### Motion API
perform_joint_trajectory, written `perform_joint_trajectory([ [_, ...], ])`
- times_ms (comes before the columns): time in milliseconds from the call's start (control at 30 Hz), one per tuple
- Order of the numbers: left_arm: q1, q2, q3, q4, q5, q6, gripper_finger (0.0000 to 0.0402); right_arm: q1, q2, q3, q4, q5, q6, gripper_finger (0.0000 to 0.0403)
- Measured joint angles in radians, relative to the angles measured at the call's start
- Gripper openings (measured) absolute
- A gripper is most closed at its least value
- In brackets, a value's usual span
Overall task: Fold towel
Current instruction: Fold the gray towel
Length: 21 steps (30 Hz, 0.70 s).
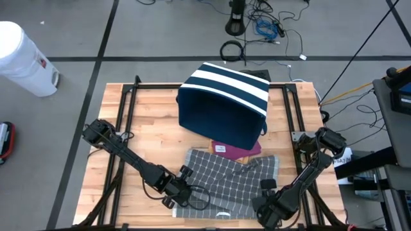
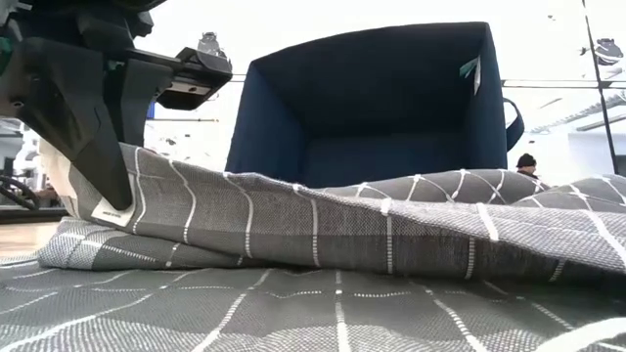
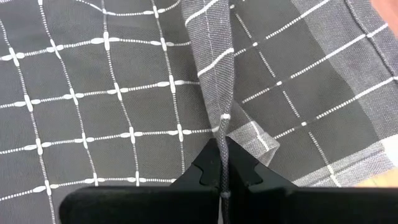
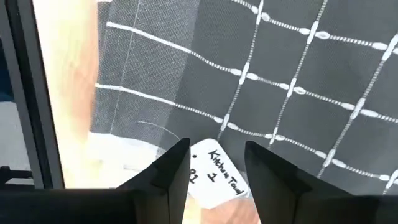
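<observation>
Towel, grey checked soft cloth [image 1: 228, 183], is lying rumpled before the navy striped fabric bin [image 1: 225, 102], left gripper [image 3: 222, 163] pinching a limp fold, right gripper [image 4: 214, 165] hovering parted over the labelled corner.

Even overhead light; low view's background glares white; right wrist view sharp.

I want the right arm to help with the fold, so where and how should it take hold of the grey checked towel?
Best guess: grip the towel at its near corner, by the white tag that lies between the right hand's open fingers. That hemmed edge lies flat at the table front, so come straight down and pinch. The left hand already pinches a raised fold.
</observation>
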Motion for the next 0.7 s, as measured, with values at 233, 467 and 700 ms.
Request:
perform_joint_trajectory([
  [233,0.000,0.000,0.000,0.001,0.006,-0.002,0.0001,0.034,-0.001,0.001,0.142,0.023,0.017,0.0141],
  [467,0.004,0.000,0.000,0.001,0.007,-0.002,0.0001,0.031,0.010,0.003,0.282,0.089,-0.027,0.0141],
  [700,-0.005,0.000,0.000,0.002,0.003,-0.002,0.0001,0.022,0.064,0.003,0.257,0.084,-0.016,0.0141],
])
